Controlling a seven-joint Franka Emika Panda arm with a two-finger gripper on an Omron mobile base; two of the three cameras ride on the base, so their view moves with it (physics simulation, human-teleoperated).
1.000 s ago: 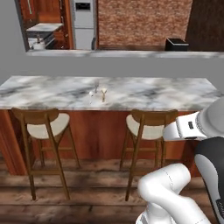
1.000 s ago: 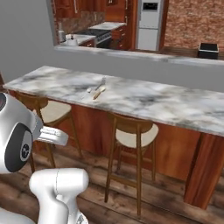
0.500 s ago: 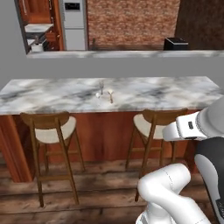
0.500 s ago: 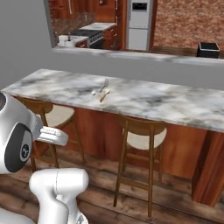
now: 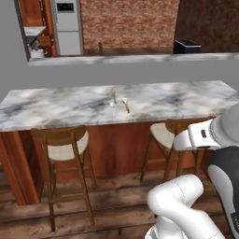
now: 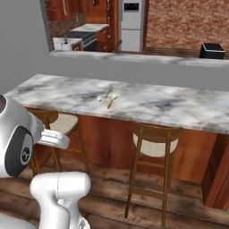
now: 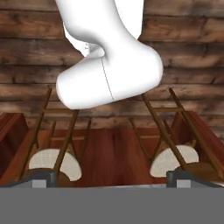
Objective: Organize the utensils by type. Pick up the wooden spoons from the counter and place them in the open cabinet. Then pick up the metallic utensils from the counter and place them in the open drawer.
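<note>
Marble counter (image 5: 56, 109) spans the scene ahead of me, white with grey veins on a reddish-brown wood base, grey ledge (image 5: 130, 59) raised along its far side. Two wooden bar stools sit tucked under it: left stool (image 5: 63, 144), right stool (image 5: 168, 135). Utensils are clustered near the counter's middle, well clear of both ends. From the left base view: a thin silver utensil (image 5: 113, 95) on the left of the cluster, a wooden spoon (image 5: 126, 105) just right of it, angled toward the near edge. From the right base view the same cluster reads as pale metal piece (image 6: 108, 91) and tan wooden spoon (image 6: 110, 101); can't separate individual pieces beyond that, too small. My gripper (image 7: 111, 179) points down at the stools and plank floor (image 7: 183, 52); fingertips (image 7: 43, 178) stand wide apart, nothing between them. Far behind the ledge: steel fridge (image 5: 66, 28), brick wall (image 5: 128, 21).
</note>
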